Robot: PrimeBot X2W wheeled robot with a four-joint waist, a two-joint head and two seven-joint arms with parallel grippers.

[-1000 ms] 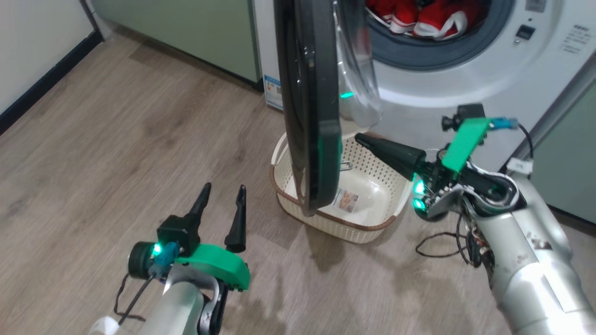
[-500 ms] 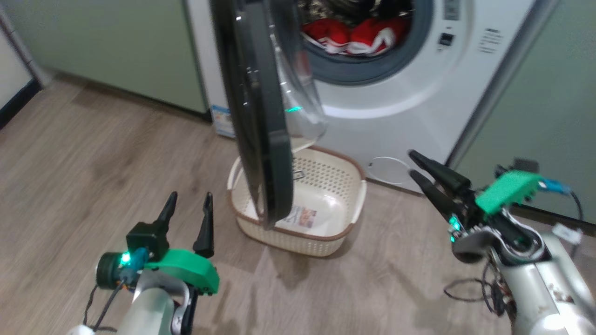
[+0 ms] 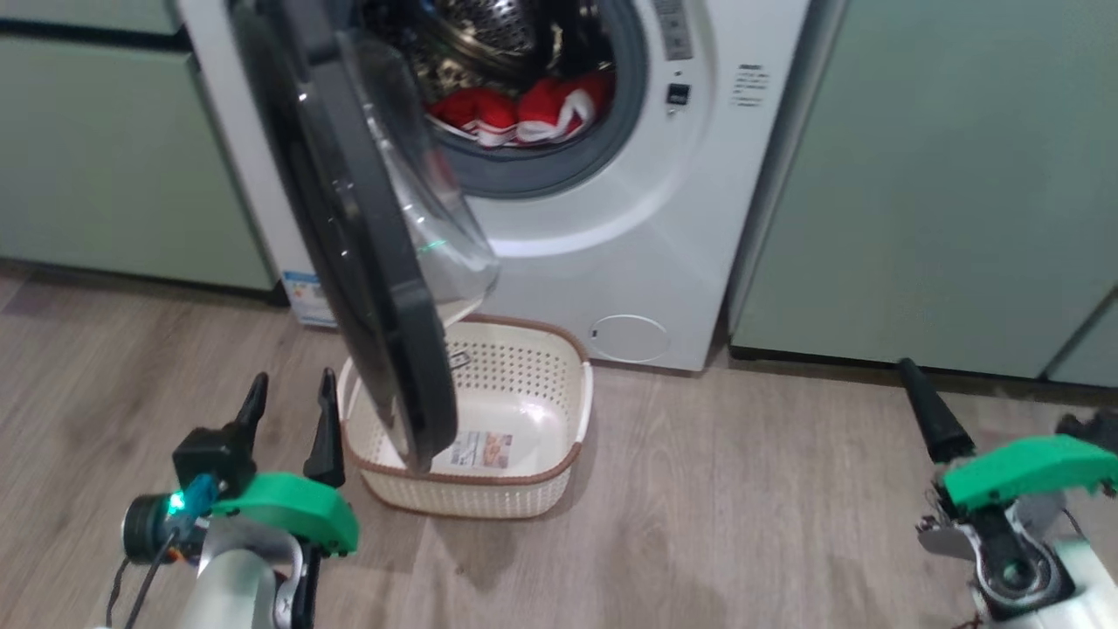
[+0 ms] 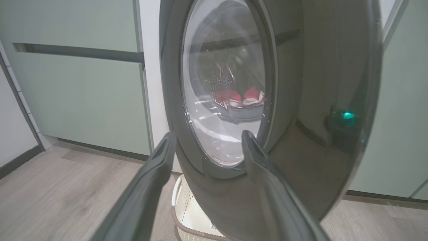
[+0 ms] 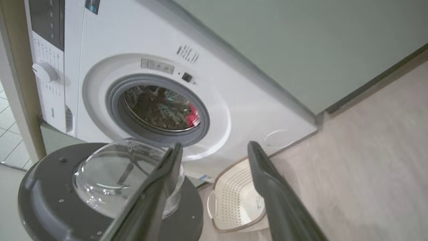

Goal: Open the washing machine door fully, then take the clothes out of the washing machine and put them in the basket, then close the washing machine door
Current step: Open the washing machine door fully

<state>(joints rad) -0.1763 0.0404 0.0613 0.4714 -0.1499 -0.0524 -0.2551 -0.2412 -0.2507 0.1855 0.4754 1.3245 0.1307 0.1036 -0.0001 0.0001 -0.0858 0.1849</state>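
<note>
Left gripper: low at left, fingers spread, pointing up the head view toward the door's outer face. Its wrist view looks through the glass at the red load.
Right gripper: low at far right, well apart from the machine, fingers spread. Its wrist view is rolled and aims at the washer front.
Basket: on the wood floor just in front of the washer, open side up. Long axis appears left-right, parallel to the washer front, with handles on the short ends. A label is on the bottom.
Washing machine door: swung out on its left-side hinge, nearly edge-on to the head camera. The glass bowl faces right. Its lower rim hangs over the basket's left half.
Washing machine: the opening is exposed, with a grey gasket and a round cover low on the front.
Clothes: red with white trim, bunched at the drum's bottom front, against the gasket lip.
Green cabinets flank the washer on both sides.
</note>
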